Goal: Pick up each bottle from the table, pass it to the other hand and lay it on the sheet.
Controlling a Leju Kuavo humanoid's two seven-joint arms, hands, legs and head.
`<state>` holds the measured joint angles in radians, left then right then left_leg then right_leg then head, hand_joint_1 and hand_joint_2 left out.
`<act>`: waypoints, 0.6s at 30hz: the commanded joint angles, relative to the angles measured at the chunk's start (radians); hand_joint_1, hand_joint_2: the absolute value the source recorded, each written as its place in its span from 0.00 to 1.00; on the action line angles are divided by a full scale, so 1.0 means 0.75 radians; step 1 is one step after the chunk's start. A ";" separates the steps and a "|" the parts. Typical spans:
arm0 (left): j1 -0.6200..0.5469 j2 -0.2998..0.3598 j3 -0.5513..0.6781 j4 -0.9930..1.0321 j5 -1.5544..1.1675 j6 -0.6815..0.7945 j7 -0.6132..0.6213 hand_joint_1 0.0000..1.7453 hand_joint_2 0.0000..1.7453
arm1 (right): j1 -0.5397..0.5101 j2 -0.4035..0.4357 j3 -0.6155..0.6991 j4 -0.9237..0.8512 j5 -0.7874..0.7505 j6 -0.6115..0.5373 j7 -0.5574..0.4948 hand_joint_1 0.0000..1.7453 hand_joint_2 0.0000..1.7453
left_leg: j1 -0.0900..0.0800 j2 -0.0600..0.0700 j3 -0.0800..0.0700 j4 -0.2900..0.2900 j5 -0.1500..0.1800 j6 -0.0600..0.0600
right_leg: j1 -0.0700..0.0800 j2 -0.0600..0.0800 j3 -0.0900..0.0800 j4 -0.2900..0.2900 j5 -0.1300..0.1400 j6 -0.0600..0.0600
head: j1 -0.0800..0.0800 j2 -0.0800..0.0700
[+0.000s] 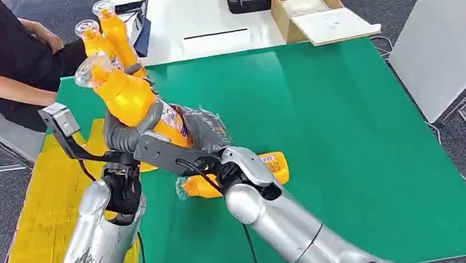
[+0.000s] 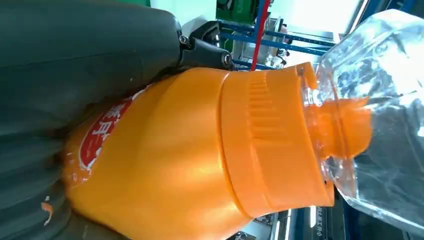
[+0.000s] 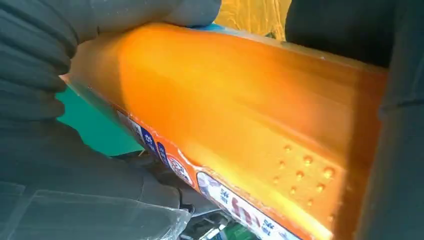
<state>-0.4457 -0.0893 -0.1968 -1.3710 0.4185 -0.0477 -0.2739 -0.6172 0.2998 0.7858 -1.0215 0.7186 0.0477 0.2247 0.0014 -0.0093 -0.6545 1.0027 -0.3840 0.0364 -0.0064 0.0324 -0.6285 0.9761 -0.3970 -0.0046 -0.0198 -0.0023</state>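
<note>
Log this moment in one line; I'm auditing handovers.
phase: handover | bottle: held by left hand and right hand | green sheet: one bottle lying

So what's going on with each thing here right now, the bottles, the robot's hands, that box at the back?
Held bottle: lifted off the table, tilted, clear cap on, gripped by both hands.
Left hand: wrapped around the held bottle.
Right hand: gripping the same bottle's lower end.
Bottle on the green sheet: lying on its side.
Two bottles behind: upright, capped.
Cardboard box: open.
</note>
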 commanded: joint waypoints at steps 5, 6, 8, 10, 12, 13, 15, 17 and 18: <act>-0.035 -0.021 -0.009 -0.119 -0.037 0.012 0.063 1.00 1.00 | 0.112 -0.030 0.076 -0.121 0.056 0.084 0.056 1.00 1.00 | 0.001 -0.005 0.009 0.002 -0.004 -0.004 | 0.002 -0.010 0.012 0.000 -0.005 0.000 | 0.000 0.000; -0.042 -0.012 -0.010 -0.101 -0.032 0.011 0.066 1.00 1.00 | 0.119 -0.034 0.072 -0.132 0.057 0.089 0.059 1.00 1.00 | 0.002 -0.004 0.004 0.001 -0.002 -0.003 | 0.002 -0.008 0.006 -0.001 -0.002 0.000 | 0.000 0.000; -0.060 -0.004 -0.012 -0.065 -0.020 0.002 0.064 1.00 1.00 | 0.122 -0.040 0.065 -0.133 0.059 0.091 0.061 1.00 1.00 | 0.001 -0.005 0.006 0.000 -0.002 -0.003 | 0.002 -0.009 0.008 -0.001 -0.003 0.000 | 0.000 0.000; -0.077 0.000 -0.016 -0.040 -0.023 0.001 0.057 1.00 1.00 | 0.132 -0.058 0.049 -0.150 0.065 0.088 0.065 1.00 1.00 | 0.001 -0.006 0.007 0.000 -0.002 -0.003 | 0.002 -0.010 0.010 -0.001 -0.004 0.000 | 0.000 0.000; -0.072 0.011 -0.014 -0.041 -0.032 0.005 0.051 1.00 1.00 | 0.152 -0.078 0.021 -0.188 0.096 0.077 0.066 0.02 1.00 | 0.002 -0.007 0.011 0.001 -0.004 -0.004 | 0.003 -0.013 0.015 -0.001 -0.006 0.000 | 0.000 0.000; -0.062 0.020 -0.009 -0.045 -0.069 0.026 0.040 1.00 1.00 | 0.169 -0.097 -0.004 -0.218 0.122 0.082 0.073 0.00 1.00 | 0.001 -0.007 0.008 0.000 -0.002 -0.003 | 0.002 -0.011 0.011 -0.001 -0.004 0.000 | 0.000 0.000; -0.045 0.047 -0.004 -0.038 -0.122 0.042 0.031 1.00 1.00 | 0.204 -0.129 -0.066 -0.283 0.115 0.082 0.066 0.00 0.00 | 0.001 -0.006 0.006 -0.001 -0.001 -0.003 | 0.002 -0.010 0.009 -0.002 -0.003 0.000 | -0.001 0.000; -0.031 0.057 0.016 -0.026 -0.149 0.047 0.021 1.00 1.00 | 0.230 -0.159 -0.117 -0.342 0.113 0.079 0.060 0.00 0.00 | 0.001 -0.004 0.004 -0.001 0.000 -0.002 | 0.001 -0.007 0.006 -0.002 -0.001 0.000 | 0.000 0.000; -0.024 0.060 0.030 -0.025 -0.166 0.055 0.012 1.00 1.00 | 0.239 -0.175 -0.134 -0.366 0.120 0.084 0.059 0.00 0.00 | 0.000 -0.005 0.006 0.000 -0.001 -0.003 | 0.001 -0.009 0.008 -0.001 -0.003 0.000 | 0.000 0.000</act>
<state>-0.4250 -0.0854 -0.1907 -1.4443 0.3532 -0.0290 -0.2449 -0.5087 0.2750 0.7610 -1.1685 0.8065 0.0961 0.2773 0.0013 -0.0097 -0.6545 1.0027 -0.3841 0.0364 -0.0064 0.0321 -0.6285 0.9761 -0.3970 -0.0046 -0.0198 -0.0023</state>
